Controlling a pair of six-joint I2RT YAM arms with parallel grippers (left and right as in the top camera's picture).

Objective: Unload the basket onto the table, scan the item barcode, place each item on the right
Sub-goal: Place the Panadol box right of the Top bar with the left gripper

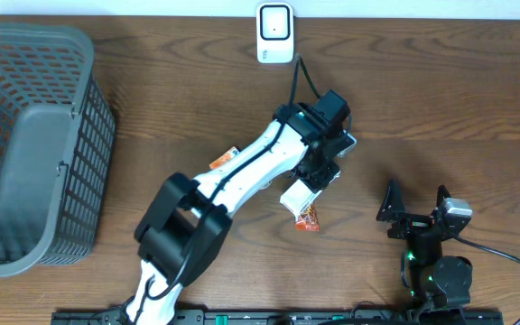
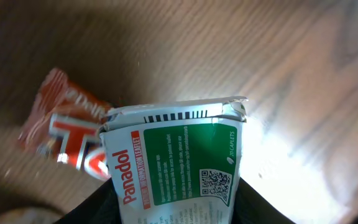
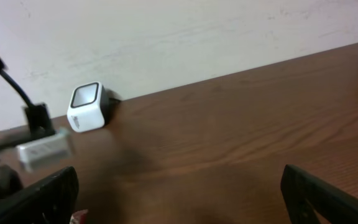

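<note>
A white Panadol box (image 2: 179, 162) with a green panel, a QR code and a strip of black bars along its top edge sits between the dark jaws of my left gripper (image 2: 176, 208), which is shut on it. From overhead, the left gripper (image 1: 317, 173) holds the box (image 1: 297, 195) over the middle of the table. The white barcode scanner (image 1: 274, 33) stands at the far edge, well beyond the box, and also shows as the scanner (image 3: 87, 107) in the right wrist view. My right gripper (image 1: 415, 204) stands open and empty at the front right.
A red and orange snack packet (image 1: 308, 218) lies just in front of the box, seen as the packet (image 2: 67, 124) in the left wrist view. Another orange packet (image 1: 227, 158) peeks out beside the left arm. A grey mesh basket (image 1: 70, 54) fills the left side.
</note>
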